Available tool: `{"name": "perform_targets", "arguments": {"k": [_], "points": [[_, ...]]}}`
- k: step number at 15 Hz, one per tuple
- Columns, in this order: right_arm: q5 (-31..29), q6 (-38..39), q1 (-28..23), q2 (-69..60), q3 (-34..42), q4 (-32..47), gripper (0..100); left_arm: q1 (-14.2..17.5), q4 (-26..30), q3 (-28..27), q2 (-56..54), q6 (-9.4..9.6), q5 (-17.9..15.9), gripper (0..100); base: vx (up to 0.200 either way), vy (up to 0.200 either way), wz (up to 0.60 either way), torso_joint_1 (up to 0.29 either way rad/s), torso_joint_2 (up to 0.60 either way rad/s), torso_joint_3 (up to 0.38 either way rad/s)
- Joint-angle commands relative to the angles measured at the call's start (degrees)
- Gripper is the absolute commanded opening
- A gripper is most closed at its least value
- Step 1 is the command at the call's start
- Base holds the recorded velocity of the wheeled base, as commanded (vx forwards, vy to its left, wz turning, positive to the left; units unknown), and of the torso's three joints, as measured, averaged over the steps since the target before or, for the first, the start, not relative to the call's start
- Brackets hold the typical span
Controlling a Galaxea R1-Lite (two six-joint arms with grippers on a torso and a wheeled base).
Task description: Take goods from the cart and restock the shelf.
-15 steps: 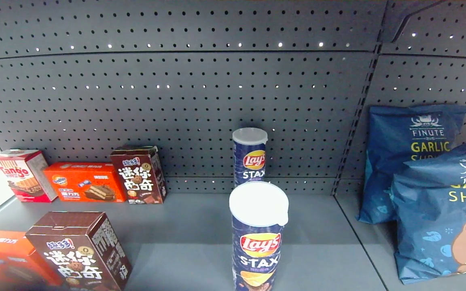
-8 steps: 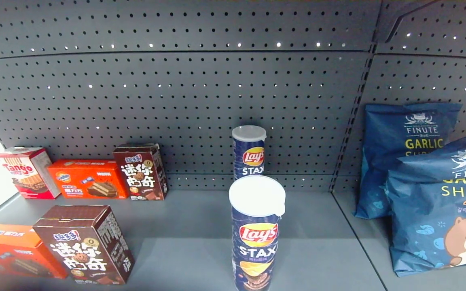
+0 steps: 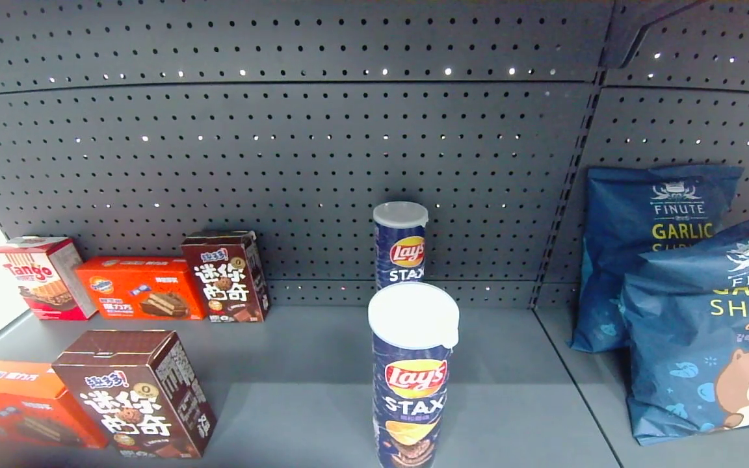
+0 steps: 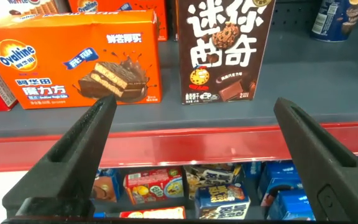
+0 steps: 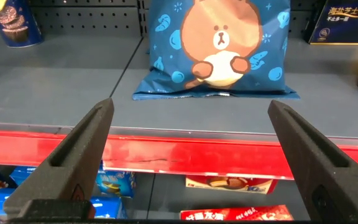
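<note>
- Head view: the shelf [image 3: 309,364] already carries two upright cans [image 3: 413,383] set one behind the other, boxes [image 3: 134,396] at its left and bags [image 3: 706,325] at its right.
- Bare shelf floor lies between boxes and cans, and between cans and bags (room for more stock, I judge).
- Jaws of the left gripper [image 4: 194,106] are spread wide with nothing between them, and it faces the front boxes across the shelf's red edge [image 4: 185,146].
- Jaws of the right gripper [image 5: 191,104] gape just as empty, before a bag with a bear on it.
- Judgement: some goods are placed, and the next item is yet to be fetched from the cart.
- Against a second ago the whole head picture has shifted slightly (the camera moved, not the goods). Against half a second ago nothing differs.
</note>
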Motion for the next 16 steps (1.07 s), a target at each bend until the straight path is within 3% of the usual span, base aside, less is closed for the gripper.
{"name": "perform_targets", "arguments": {"k": [1,12,14,16], "points": [[-0.1,0.0,0.0,0.0,0.0,0.0,100,0.1,0.0,0.0,0.0,-0.05,0.0,100,0.0,0.0,0.0,0.0,0.0,0.0],[0.0,-0.1,0.0,0.0,0.0,0.0,100,0.1,0.0,0.0,0.0,0.21,-0.2,100,0.0,0.0,0.0,0.0,0.0,0.0],[0.0,0.0,0.0,0.0,0.0,0.0,100,0.1,0.0,0.0,0.0,-0.05,0.0,100,-0.2,0.0,0.0,0.002,0.0,0.002],[0.0,-0.1,0.0,0.0,0.0,0.0,100,0.1,0.0,0.0,0.0,-0.05,0.0,100,0.0,0.0,0.0,0.0,0.0,0.0]]}}
